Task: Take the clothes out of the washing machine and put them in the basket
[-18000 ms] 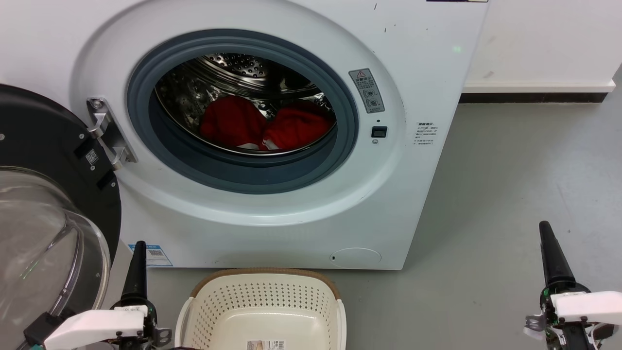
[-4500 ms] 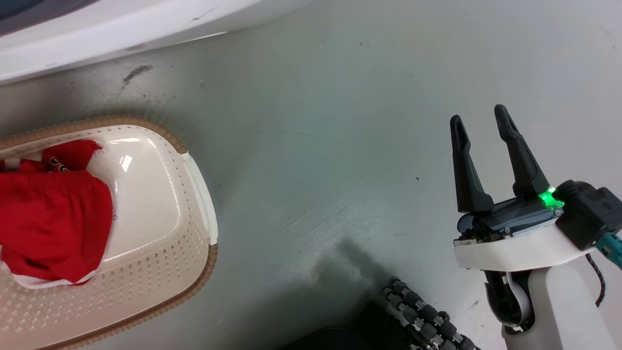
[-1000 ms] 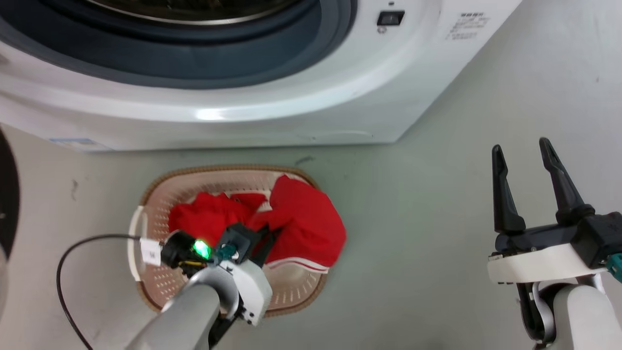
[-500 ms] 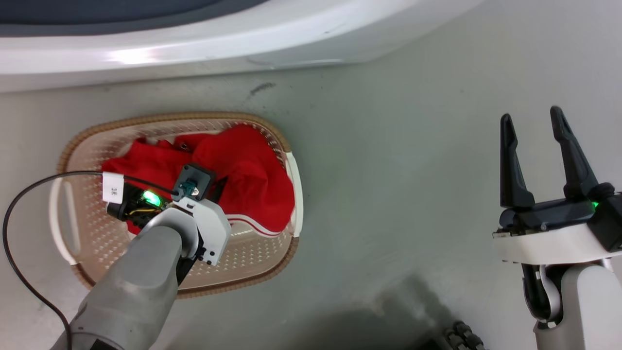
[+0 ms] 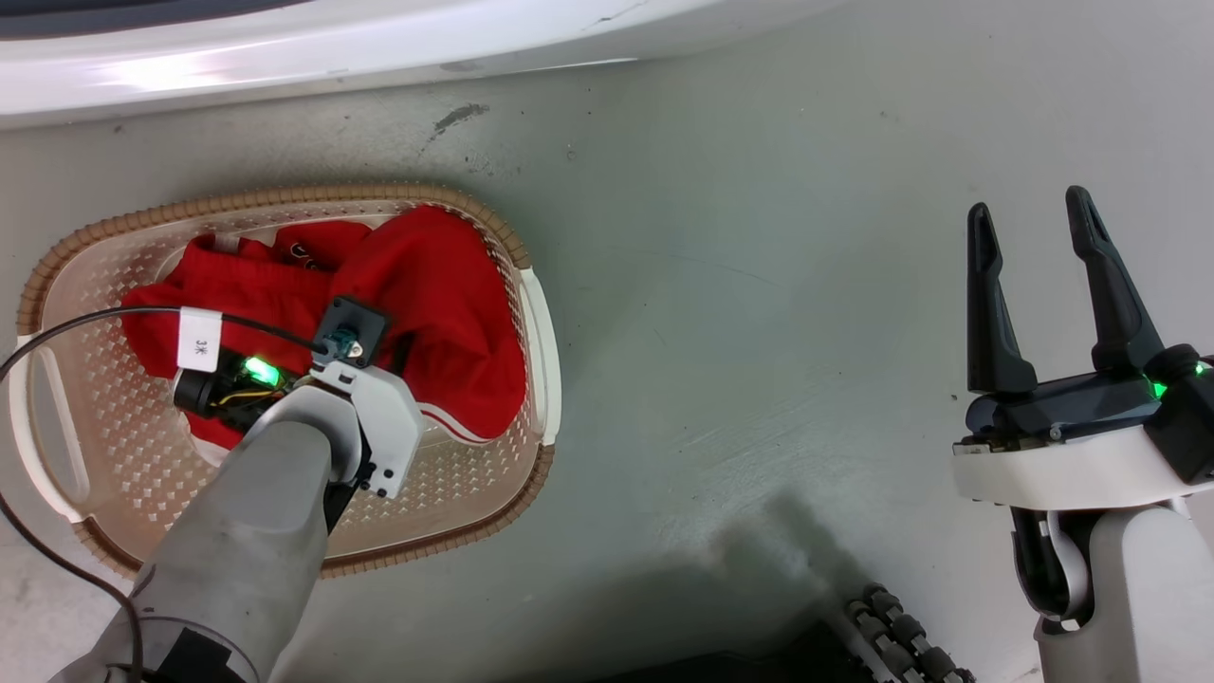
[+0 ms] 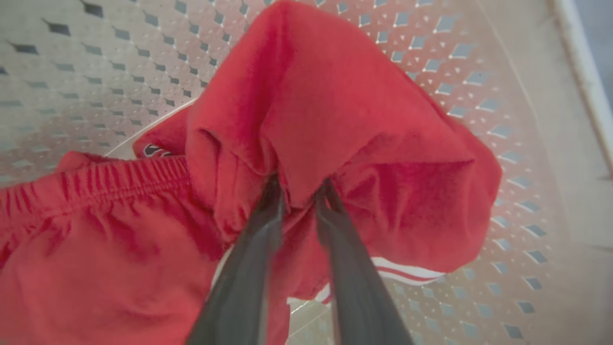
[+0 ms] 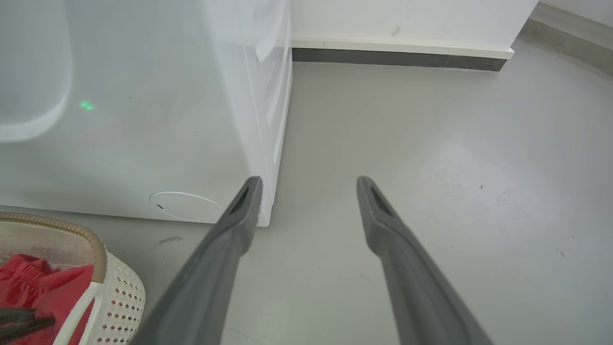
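The cream basket point(image 5: 285, 196) stands on the floor below the washing machine point(image 5: 285, 47), whose white lower front crosses the top of the head view. Both red clothes lie in it: one with a white striped hem point(image 5: 446, 304) on the right, one with an elastic waistband point(image 5: 237, 285) on the left. My left forearm point(image 5: 285, 493) reaches down over them. In the left wrist view my left gripper point(image 6: 300, 184) is opening on a fold of the striped garment point(image 6: 345, 105), beside the waistband garment point(image 6: 96, 249) and the basket wall point(image 6: 96, 72). My right gripper point(image 5: 1029, 207) hangs open and empty over bare floor.
A black cable point(image 5: 57, 327) loops from my left wrist across the basket's left side. My base's rollers point(image 5: 901, 636) show at the bottom. In the right wrist view my right gripper point(image 7: 309, 181) points past the washing machine's corner point(image 7: 273, 143) towards a dark baseboard point(image 7: 397, 56).
The head camera has tilted down and swung, so the washer slid up mostly out of view. The striped garment, draped over the basket's right rim a second ago, now sits further inside. Right gripper unchanged.
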{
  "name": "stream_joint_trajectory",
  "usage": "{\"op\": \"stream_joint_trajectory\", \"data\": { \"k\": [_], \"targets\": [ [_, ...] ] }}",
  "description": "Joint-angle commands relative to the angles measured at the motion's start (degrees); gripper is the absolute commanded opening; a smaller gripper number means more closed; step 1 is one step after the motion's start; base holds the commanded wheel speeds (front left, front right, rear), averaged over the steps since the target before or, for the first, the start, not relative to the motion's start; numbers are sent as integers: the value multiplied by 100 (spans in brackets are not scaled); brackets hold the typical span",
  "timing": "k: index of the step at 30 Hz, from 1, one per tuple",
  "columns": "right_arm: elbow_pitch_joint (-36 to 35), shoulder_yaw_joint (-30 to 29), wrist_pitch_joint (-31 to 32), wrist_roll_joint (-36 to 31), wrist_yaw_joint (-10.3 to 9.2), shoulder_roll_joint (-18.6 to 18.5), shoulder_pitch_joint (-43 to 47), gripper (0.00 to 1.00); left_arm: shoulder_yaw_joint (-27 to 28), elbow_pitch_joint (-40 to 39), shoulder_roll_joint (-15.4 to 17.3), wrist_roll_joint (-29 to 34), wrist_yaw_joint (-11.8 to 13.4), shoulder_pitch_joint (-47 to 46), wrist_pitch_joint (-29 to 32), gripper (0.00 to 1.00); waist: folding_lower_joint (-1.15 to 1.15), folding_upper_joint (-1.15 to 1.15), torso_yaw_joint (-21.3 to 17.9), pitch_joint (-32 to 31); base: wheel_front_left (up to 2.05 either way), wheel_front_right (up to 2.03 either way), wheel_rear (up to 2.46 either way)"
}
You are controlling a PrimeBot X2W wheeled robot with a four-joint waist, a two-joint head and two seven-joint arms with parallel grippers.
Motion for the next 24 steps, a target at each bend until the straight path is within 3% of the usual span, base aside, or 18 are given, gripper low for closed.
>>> {"op": "stream_joint_trajectory", "data": {
  "k": [1, 6, 13, 24],
  "targets": [
    [11, -7, -13, 25, -6, 2, -113, 100, -6, 33, 18, -6, 14, 29, -29, 100, -1, 0, 4, -14, 0, 0, 0],
    [88, -18, -13, -41, -6, 2, -54, 100, 30, -37, -77, -62, 14, 130, -43, 100, -1, 0, 96, -234, 0, 0, 0],
    [203, -168, -13, -257, -6, 0, 73, 100, 314, -957, -116, -98, 73, 584, -35, 100, -1, 0, 423, -988, 0, 0, 0],
    [500, -264, -13, -520, -6, -1, 484, 100, 1578, -2900, -11, 65, 310, 1831, -37, 100, -1, 0, 916, -2698, 0, 0, 0]
  ]
}}
